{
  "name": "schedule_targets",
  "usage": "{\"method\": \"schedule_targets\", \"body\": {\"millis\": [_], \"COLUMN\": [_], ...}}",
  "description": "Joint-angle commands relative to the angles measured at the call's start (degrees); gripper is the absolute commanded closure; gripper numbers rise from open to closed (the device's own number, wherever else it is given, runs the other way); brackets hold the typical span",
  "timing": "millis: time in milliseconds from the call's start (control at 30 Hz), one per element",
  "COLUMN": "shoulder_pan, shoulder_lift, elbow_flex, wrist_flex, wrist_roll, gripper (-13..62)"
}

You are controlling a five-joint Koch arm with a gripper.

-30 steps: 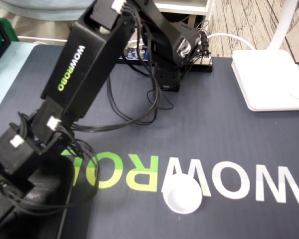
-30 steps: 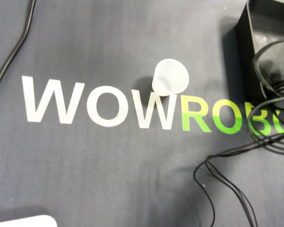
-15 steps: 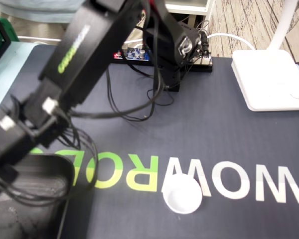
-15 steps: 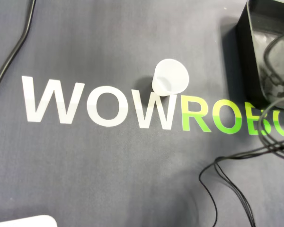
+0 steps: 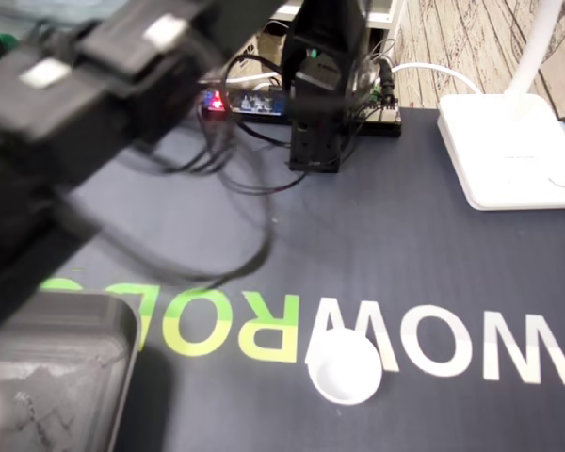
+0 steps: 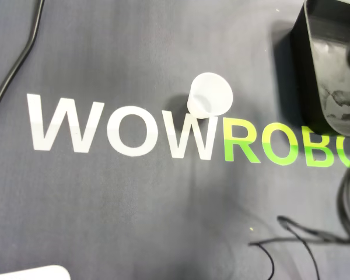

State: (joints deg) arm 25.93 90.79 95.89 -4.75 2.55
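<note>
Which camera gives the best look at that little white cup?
The overhead view: the white cup stands sharp and uncovered near mid-picture. The fixed view shows the cup too, whole but softer, near the bottom edge.

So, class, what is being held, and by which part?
What it is cannot be told: the gripper is closed on something, but is blurred in the fixed view and outside the overhead one. The white cup stands free on the mat.

My dark grey mat (image 5: 424, 245) with the big WOWROBO lettering (image 6: 114, 128) is lying flat, a white lamp base (image 5: 508, 151) is sitting at its far right corner, a little board (image 5: 254, 102) is glowing red at the back, and a black cable (image 6: 13, 69) is trailing across the overhead view's top left.
</note>
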Motion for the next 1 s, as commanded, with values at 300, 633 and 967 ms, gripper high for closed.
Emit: {"method": "schedule_targets", "body": {"millis": [300, 633, 967], "shoulder_pan": [-18.2, -28.7, -30.7], "shoulder_lift": [25.5, 31.4, 22.9], "elbow_flex": [21.6, 36.0, 39.2], "wrist_flex": [-1.5, -4.7, -11.9], "wrist_roll": [-33.1, -61.0, -85.8], "gripper": [47.4, 47.4, 47.4]}}
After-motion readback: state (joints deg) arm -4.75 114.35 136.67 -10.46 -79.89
